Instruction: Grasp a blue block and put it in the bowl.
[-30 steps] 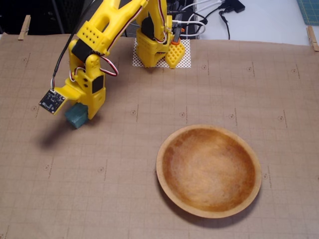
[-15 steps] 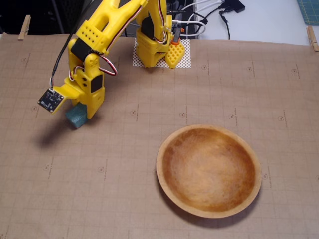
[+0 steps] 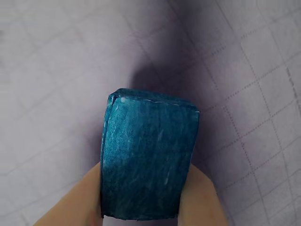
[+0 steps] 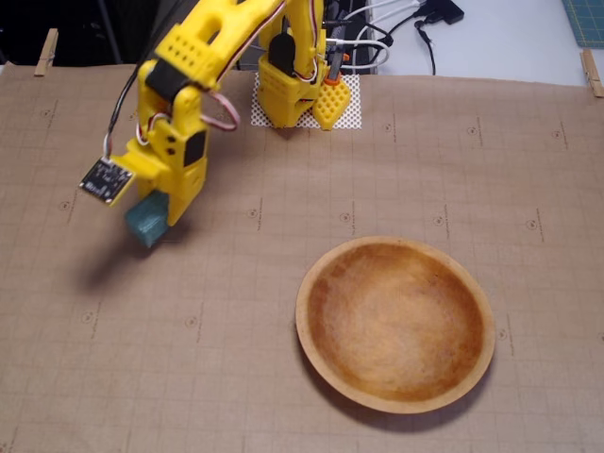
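1. Wrist view: the small teal-blue foam-like block [image 3: 148, 160] fills the centre-bottom of the frame, pinched between two tan fingers [image 3: 75, 202] of the hand [image 3: 143, 207], one pressed on each long side. The hand is closed onto the block with no gap visible. Gridded paper lies below, with the block's shadow just above it in frame, so it looks clear of the surface.

2. Fixed view, change: the yellow arm [image 4: 189, 66] now sits higher than a second ago, and the block [image 4: 146, 225] has come up with it at the left of the frame. Its shadow falls lower left and apart from it. Judgement: the grasp has held and the lift is under way; the carry and the drop remain.

3. Fixed view, target: the wide shallow round wooden bowl [image 4: 477, 316], orange-brown inside with a tan rim, sits lower right of centre, empty and well apart from the block. The next move needs a swing right and toward the bottom of the frame.

4. Fixed view, surroundings: the brown gridded paper over the desk [image 4: 283, 377] is bare between block and bowl, so nothing blocks the path. A white mesh mat [image 4: 354, 118] lies under the arm base at top centre, cables [image 4: 396, 28] run behind it, and wooden clothespins [image 4: 45, 52] clip the paper at the upper corners. A small black circuit board [image 4: 104, 179] hangs off the wrist, just left of the block.

5. Risk, as judgement: only the bowl's rim if the block is carried too low.
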Motion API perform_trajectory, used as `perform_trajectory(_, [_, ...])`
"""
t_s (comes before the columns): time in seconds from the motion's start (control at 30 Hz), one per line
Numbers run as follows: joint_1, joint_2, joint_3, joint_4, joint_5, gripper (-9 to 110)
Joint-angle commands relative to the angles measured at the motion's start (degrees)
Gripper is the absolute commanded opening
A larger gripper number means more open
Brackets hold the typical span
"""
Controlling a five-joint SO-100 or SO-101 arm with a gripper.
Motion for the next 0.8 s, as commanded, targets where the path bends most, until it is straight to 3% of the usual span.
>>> perform_trajectory(0.0, [-2.1,10.8,-6.6,5.1,1.7,-3])
perform_trajectory(0.4, [-13.2,26.5,-22.1,20.5,2.9,-3])
perform_trajectory(0.77, [-26.5,36.1,-28.3,24.3,8.4,-3])
